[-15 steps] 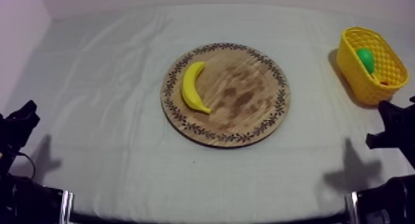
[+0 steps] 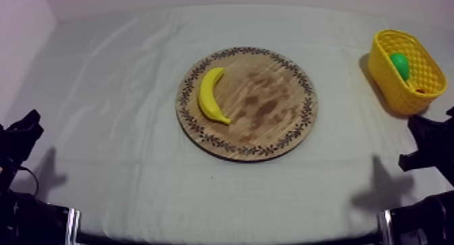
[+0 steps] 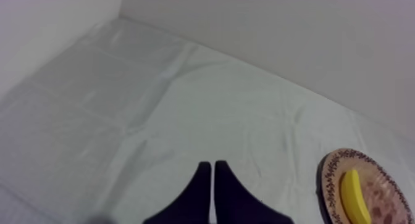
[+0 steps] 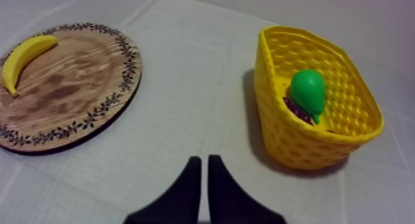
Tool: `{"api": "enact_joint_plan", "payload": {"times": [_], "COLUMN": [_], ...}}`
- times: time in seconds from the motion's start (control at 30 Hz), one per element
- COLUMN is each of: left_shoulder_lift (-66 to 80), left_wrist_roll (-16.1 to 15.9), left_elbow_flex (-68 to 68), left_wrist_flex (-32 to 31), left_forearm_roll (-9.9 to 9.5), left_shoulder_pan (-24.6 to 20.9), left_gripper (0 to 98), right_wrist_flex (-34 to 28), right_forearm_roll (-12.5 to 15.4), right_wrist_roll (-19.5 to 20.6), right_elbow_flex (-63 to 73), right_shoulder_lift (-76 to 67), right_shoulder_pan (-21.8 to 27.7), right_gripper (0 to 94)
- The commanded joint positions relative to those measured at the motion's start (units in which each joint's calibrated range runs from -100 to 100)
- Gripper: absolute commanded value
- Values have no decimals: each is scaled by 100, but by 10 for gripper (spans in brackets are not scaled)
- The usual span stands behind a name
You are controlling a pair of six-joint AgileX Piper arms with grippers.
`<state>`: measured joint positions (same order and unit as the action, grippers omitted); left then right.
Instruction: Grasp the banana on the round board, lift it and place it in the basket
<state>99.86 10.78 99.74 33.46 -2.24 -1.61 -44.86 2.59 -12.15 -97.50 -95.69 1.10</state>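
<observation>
A yellow banana lies on the left part of the round wooden board in the middle of the table. The yellow basket stands at the far right and holds a green pear. My left gripper rests low at the left edge, far from the board; in the left wrist view its fingers lie together as a wedge, shut, with the banana and board off to one side. My right gripper hangs above the table at the right, just in front of the basket, shut over bare cloth between board and basket.
In the right wrist view the pear lies over dark grapes inside the basket. Bare cloth surrounds the board on all sides. A wall closes the table's far edge.
My right gripper has barely moved. The banana, board, basket and left arm have not moved.
</observation>
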Motion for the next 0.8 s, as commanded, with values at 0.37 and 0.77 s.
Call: {"api": "enact_joint_plan", "payload": {"times": [0.37,0.77], "left_shoulder_lift": [-3,-3], "left_wrist_roll": [-1,-1], "left_elbow_flex": [4,4], "left_wrist_flex": [0,0], "left_forearm_roll": [2,2], "left_shoulder_pan": [-2,-2], "left_gripper": [1,1], "right_wrist_flex": [-22,-1271], "right_forearm_roll": [-95,233], "right_wrist_roll": [160,945], "right_elbow_flex": [1304,5775], "right_shoulder_lift": [625,3235], "right_shoulder_pan": [-476,-1190], "right_gripper": [97,131]}}
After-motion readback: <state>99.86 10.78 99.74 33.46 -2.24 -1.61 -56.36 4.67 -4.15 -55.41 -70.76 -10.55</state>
